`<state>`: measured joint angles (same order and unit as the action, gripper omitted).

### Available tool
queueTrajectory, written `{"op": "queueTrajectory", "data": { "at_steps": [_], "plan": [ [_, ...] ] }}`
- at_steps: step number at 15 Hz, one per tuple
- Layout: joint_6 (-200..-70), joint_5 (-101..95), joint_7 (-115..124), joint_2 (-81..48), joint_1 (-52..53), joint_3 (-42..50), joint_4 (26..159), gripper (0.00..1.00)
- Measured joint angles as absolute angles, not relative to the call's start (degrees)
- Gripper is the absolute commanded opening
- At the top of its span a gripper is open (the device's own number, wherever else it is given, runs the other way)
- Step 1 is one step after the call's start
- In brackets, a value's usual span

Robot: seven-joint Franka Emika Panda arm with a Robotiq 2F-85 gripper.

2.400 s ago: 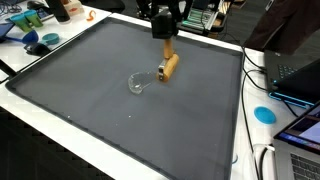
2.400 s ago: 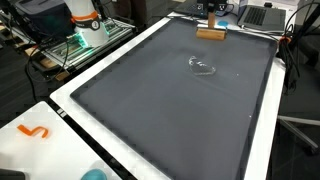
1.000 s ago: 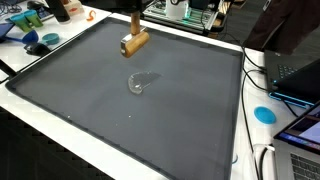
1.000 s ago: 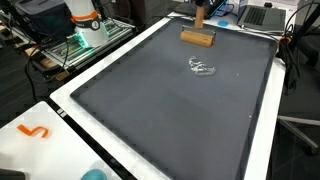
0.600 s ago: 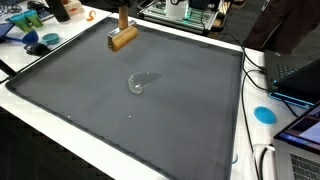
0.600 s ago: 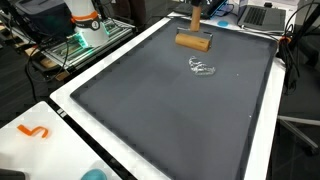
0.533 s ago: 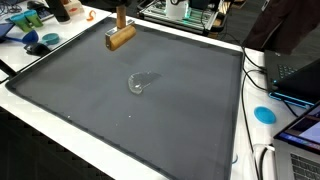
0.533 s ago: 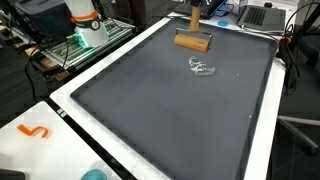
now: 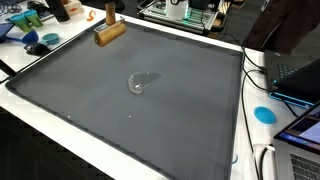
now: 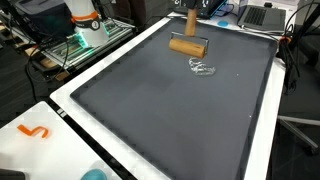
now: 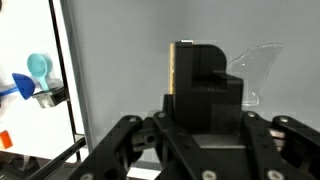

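My gripper (image 11: 205, 112) is shut on a tan wooden roller (image 11: 174, 66) and holds it in the air above a dark grey mat (image 9: 150, 120). In both exterior views the roller (image 9: 110, 32) (image 10: 186, 47) hangs under an upright tan stem, near the mat's far edge. The gripper body is mostly cut off at the top of those views. A small clear plastic object (image 9: 138, 82) (image 10: 203, 67) lies on the mat, apart from the roller. It also shows in the wrist view (image 11: 255, 70), beyond the roller.
The mat lies on a white table (image 9: 40, 110). Blue items (image 9: 40, 42) and an orange piece (image 9: 90, 15) sit beyond the mat's corner. Laptops (image 9: 295, 70), cables and a blue disc (image 9: 264, 114) stand along one side. An orange hook (image 10: 35, 131) lies on a separate white table.
The gripper lifted the wooden roller from beside the clear object and carried it across the mat toward the far corner. The clear object stayed put.
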<state>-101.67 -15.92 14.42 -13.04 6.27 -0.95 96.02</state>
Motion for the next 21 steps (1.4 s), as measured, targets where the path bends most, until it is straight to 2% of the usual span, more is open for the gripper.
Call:
{"op": "queueTrajectory", "data": {
  "at_steps": [21],
  "plan": [
    [-102.2,-17.8,8.7,-14.9,5.3,-0.6,96.8,0.24]
  ]
}}
